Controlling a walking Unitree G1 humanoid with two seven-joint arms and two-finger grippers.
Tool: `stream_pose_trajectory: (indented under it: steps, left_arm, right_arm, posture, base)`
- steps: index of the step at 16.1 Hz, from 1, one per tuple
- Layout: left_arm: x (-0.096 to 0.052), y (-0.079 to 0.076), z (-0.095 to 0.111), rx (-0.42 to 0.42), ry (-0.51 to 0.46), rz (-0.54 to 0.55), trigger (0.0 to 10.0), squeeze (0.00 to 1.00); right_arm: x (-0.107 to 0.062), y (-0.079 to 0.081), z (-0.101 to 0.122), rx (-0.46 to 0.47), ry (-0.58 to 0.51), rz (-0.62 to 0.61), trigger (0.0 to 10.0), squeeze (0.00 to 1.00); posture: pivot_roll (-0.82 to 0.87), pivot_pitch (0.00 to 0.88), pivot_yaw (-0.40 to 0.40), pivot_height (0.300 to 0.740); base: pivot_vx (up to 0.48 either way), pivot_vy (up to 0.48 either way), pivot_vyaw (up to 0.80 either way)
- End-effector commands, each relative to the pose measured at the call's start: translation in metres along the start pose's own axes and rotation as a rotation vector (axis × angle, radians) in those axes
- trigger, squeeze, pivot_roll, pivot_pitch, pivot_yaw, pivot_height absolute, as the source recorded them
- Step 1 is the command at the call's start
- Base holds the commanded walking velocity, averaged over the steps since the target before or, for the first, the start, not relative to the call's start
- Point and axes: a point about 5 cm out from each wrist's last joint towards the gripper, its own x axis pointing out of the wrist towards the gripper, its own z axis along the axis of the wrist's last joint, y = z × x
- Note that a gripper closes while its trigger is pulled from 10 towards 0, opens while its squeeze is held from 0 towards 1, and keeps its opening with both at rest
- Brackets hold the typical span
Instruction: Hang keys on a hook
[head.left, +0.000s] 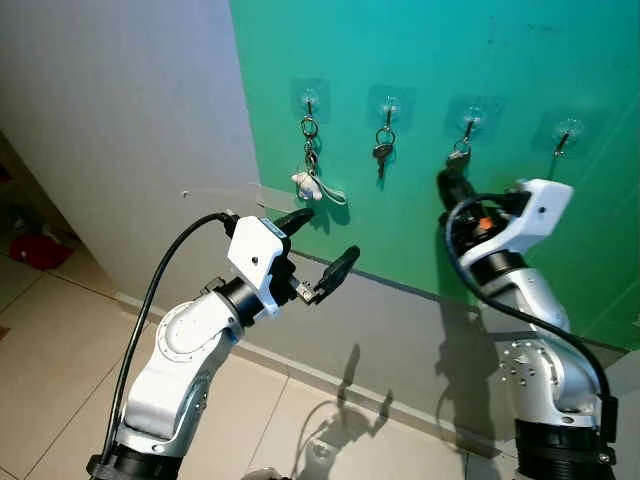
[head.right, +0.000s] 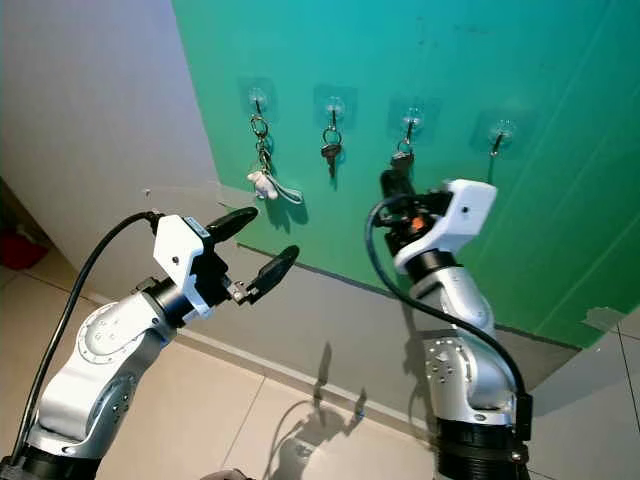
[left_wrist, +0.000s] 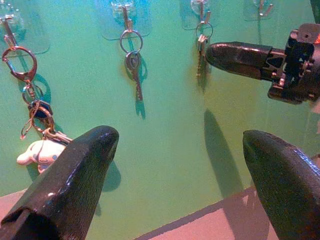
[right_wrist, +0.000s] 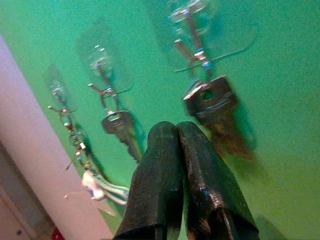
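Four clear hooks sit in a row on a green wall. The first hook holds a key bunch with a white charm. A single key hangs on the second hook, and another key hangs on the third hook. The fourth hook is bare. My right gripper is shut with nothing seen between its fingers, its tips just under the third key. My left gripper is open and empty, held below the key bunch and away from the wall.
Below the green panel runs a grey wall band, then a beige tiled floor. A pale wall stands to the left, with a red object on the floor beside it.
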Motion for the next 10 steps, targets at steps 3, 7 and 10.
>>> stream_pose_trajectory:
  steps: [3,7,10]
  left_arm:
    - [0.001,0.006,0.004,0.022,-0.013,0.025,10.0,0.00]
    - [-0.007,0.011,-0.008,0.003,0.052,0.102,10.0,0.00]
    - [-0.025,0.025,-0.033,0.032,0.183,0.286,10.0,0.00]
  right_arm:
    - [-0.003,-0.001,-0.004,0.024,0.013,-0.005,10.0,1.00]
    - [-0.016,-0.015,-0.024,-0.123,0.136,-0.071,10.0,1.00]
    - [-0.029,-0.027,-0.053,-0.310,0.338,-0.119,10.0,0.00]
  posture:
    - [-0.02,0.000,0.043,0.740]
    - [-0.02,0.000,0.042,0.740]
    - [-0.03,0.000,0.033,0.740]
  base:
    - [0.000,0.000,0.00]
    - [0.000,0.000,0.00]
    - [0.000,0.000,0.00]
